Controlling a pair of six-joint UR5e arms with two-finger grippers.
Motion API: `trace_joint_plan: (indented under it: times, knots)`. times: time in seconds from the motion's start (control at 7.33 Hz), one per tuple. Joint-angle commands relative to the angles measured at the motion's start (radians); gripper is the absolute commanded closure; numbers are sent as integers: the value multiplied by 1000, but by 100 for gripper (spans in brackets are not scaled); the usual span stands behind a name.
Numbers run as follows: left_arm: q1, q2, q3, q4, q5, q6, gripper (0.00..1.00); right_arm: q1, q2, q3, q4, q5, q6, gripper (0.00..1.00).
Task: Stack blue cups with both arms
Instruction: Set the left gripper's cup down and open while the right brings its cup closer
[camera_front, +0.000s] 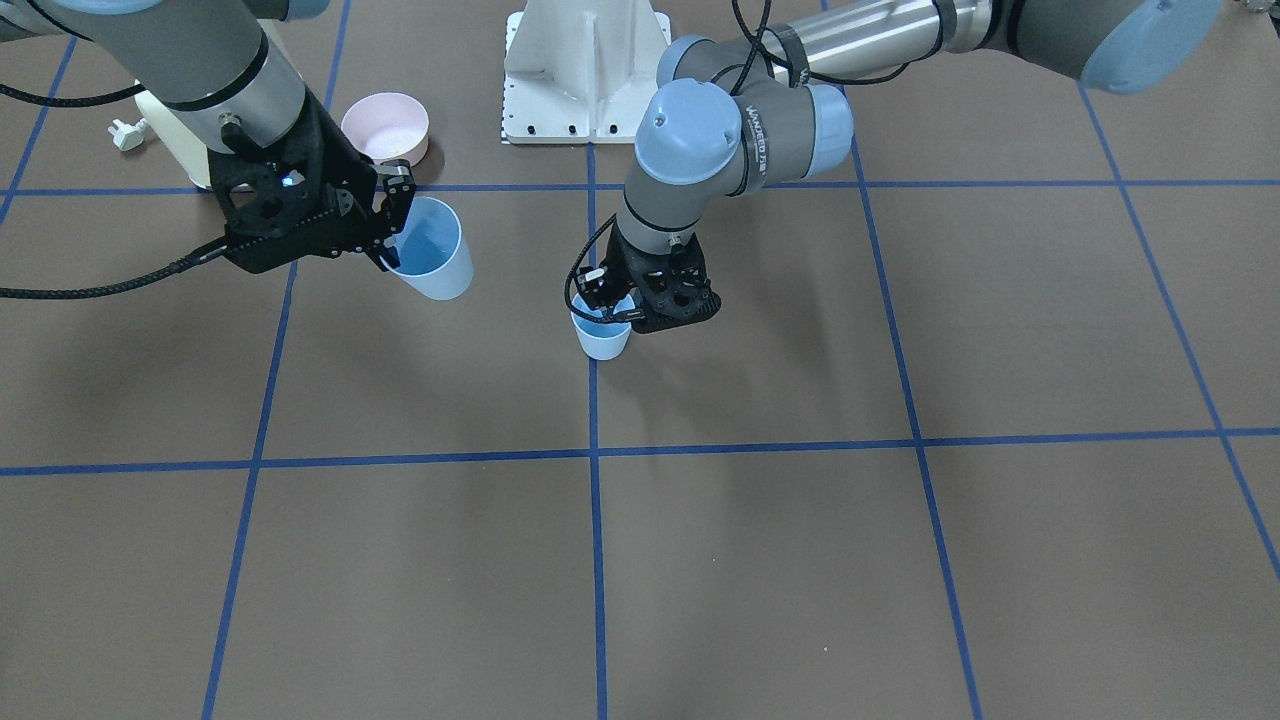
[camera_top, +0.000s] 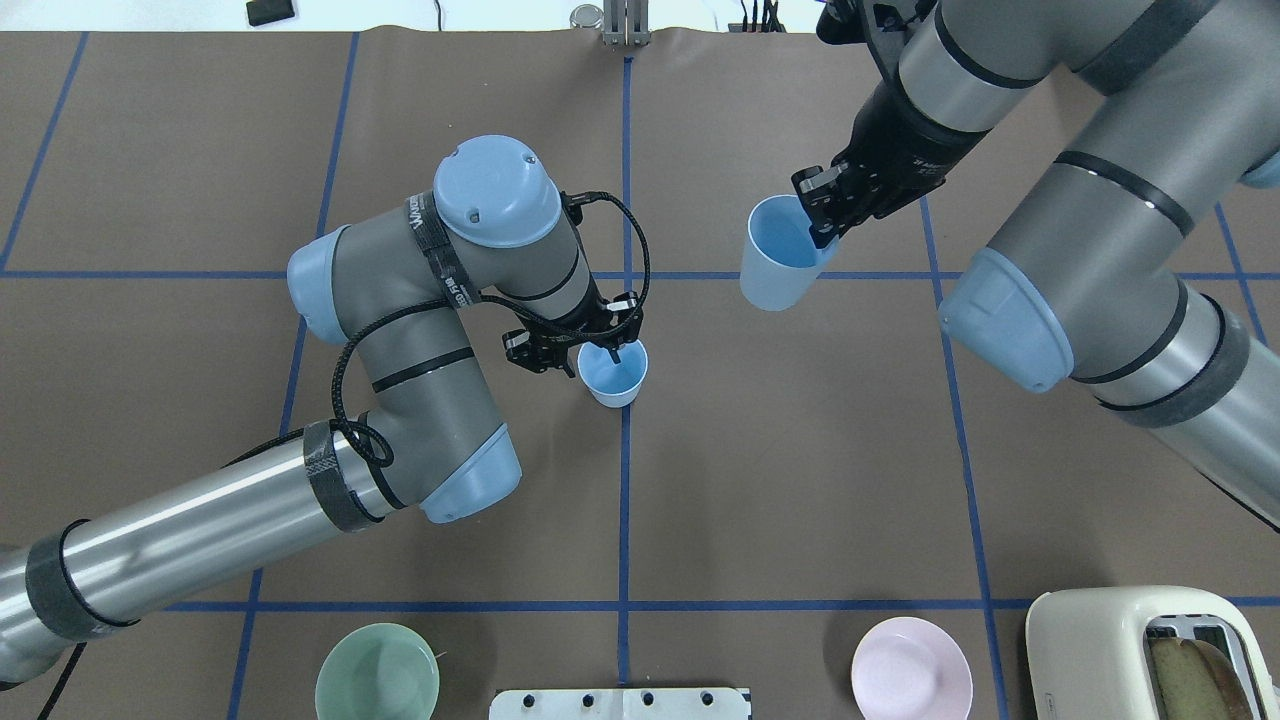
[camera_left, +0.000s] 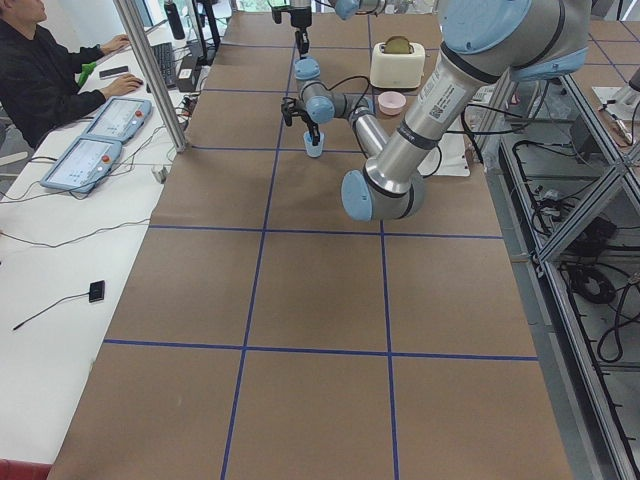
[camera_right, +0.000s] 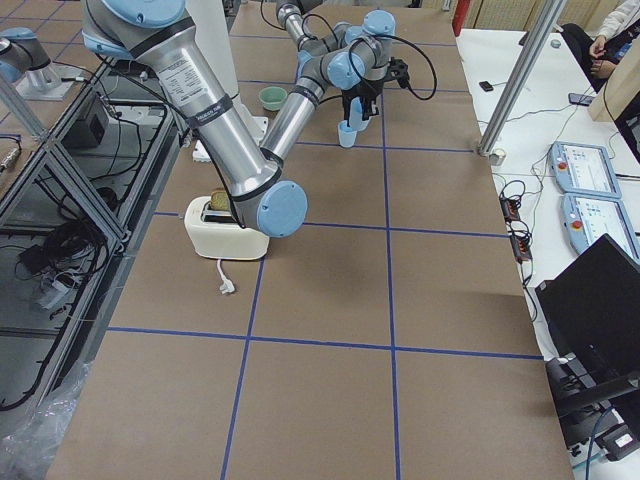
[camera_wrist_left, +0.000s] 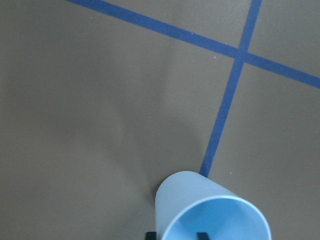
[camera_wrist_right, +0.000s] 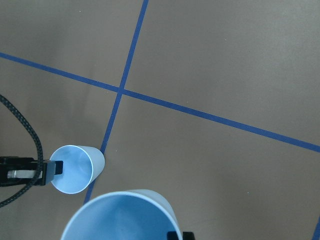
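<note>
One blue cup (camera_top: 612, 372) stands upright on the table at the centre line. It also shows in the front view (camera_front: 601, 340) and the left wrist view (camera_wrist_left: 210, 210). My left gripper (camera_top: 603, 350) is opening at its rim, one finger inside and one outside. My right gripper (camera_top: 825, 215) is shut on the rim of the second blue cup (camera_top: 778, 255) and holds it tilted above the table, to the right of and beyond the first. In the right wrist view the held cup (camera_wrist_right: 120, 217) hangs near the standing cup (camera_wrist_right: 77, 169).
A pink bowl (camera_top: 910, 680), a mint-green bowl (camera_top: 377, 680) and a cream toaster (camera_top: 1150, 650) stand along the robot's edge of the table. The white base (camera_front: 587, 70) sits between the arms. An operator (camera_left: 40, 70) sits at a side desk.
</note>
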Motion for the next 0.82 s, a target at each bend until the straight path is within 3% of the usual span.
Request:
trace_joint_plan:
  times: [0.0,0.41,0.68]
  knots:
    - [-15,12,-24,2,6,2,10,-54,43,-14,0,-47,56,100]
    - [-81,135,-176,50,-8,144,8,-83,70,-39,2,-59,71,100]
    - [-134,186,-239,118,-10,302,7,-144,132,-93,8,-130,103,100]
